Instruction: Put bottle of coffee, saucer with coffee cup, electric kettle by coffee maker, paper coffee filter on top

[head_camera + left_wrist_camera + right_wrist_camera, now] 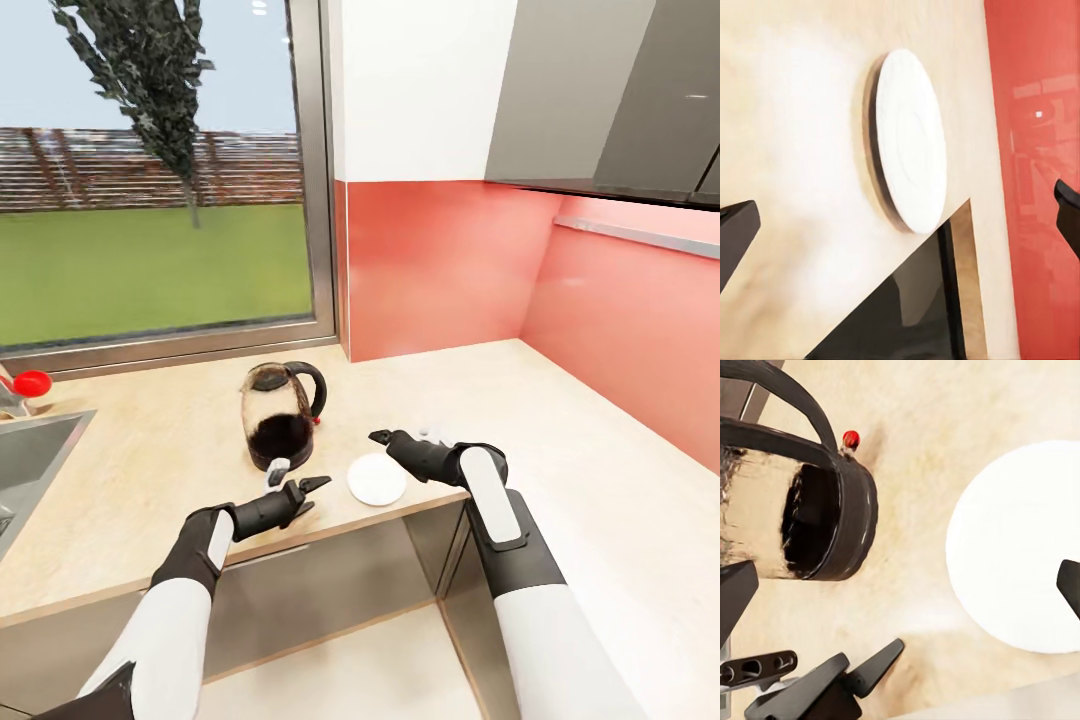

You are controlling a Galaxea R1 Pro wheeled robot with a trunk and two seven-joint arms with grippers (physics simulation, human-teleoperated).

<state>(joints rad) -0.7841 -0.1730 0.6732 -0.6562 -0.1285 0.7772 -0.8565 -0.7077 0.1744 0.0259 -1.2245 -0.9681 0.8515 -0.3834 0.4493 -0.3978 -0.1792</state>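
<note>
Glass kettle [281,418] with black base and curved handle stands mid-frame on the pale wood-grain surface [150,470]; the smooth round white saucer [376,479] lies just right. Left gripper [304,492] and right gripper [390,440] both hover open, empty.

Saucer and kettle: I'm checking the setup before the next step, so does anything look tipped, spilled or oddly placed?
Nothing is tipped or spilled. The electric kettle stands upright on the countertop. The saucer lies flat and bare, but close to the counter's front edge, a little exposed. Both grippers, left and right, hover open nearby.
</note>
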